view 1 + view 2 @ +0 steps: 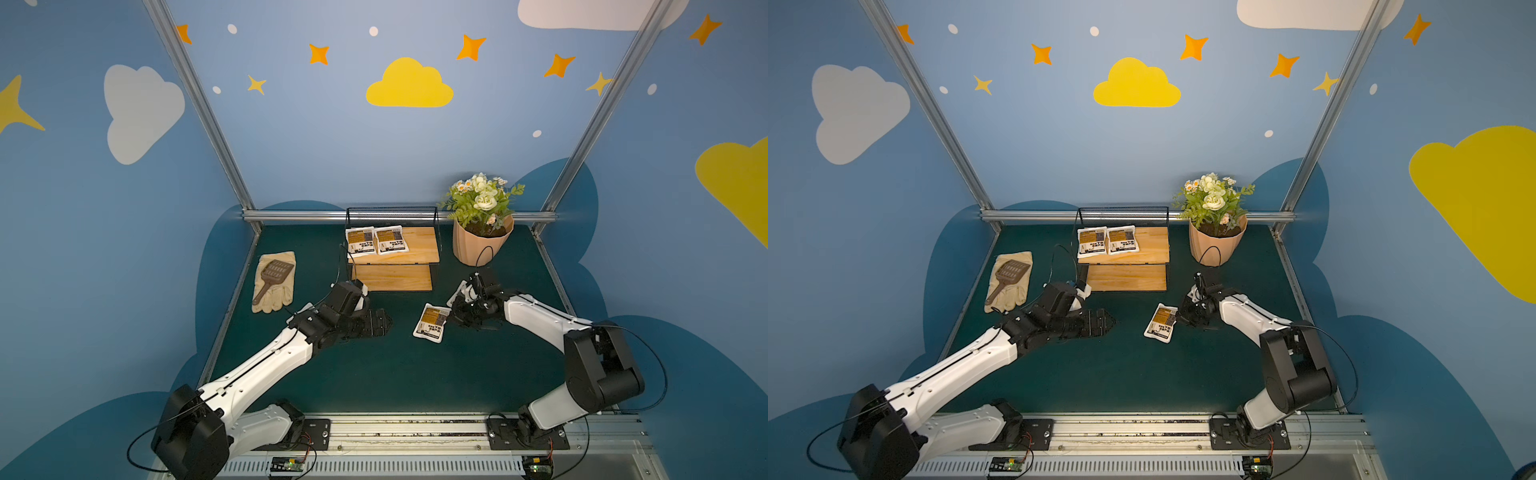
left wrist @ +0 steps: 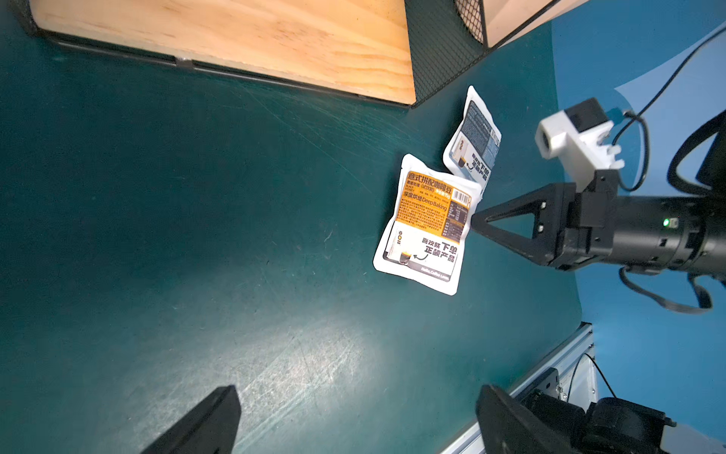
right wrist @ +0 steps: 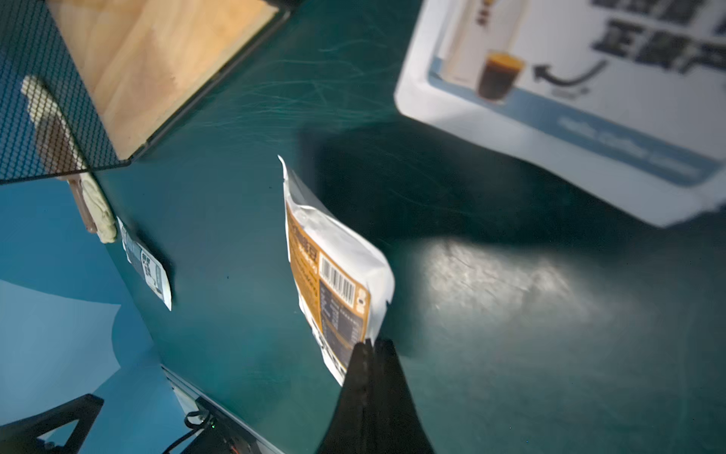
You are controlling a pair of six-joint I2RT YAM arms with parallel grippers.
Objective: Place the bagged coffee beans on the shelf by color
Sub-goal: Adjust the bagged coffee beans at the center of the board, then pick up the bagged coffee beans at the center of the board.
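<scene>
yellow-panel coffee pouch (image 2: 426, 224) printed "Deep Baking", "意式拼配咖啡豆", with barcode

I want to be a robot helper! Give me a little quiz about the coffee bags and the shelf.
1. True or false: the lower board holds a bag.
2. How many bags lie on the upper board? A one, B two, C four.
3. Fill in: the right gripper has its fingers shut on the pouch with the ___ label.
Key: 1 false; 2 B; 3 yellow.

Blue walls (image 1: 316, 137) with yellow and white cloud decals (image 1: 409, 85), orange stars (image 1: 319, 54), aluminium posts (image 1: 199, 104), dark green tabletop (image 1: 374, 374).
</scene>
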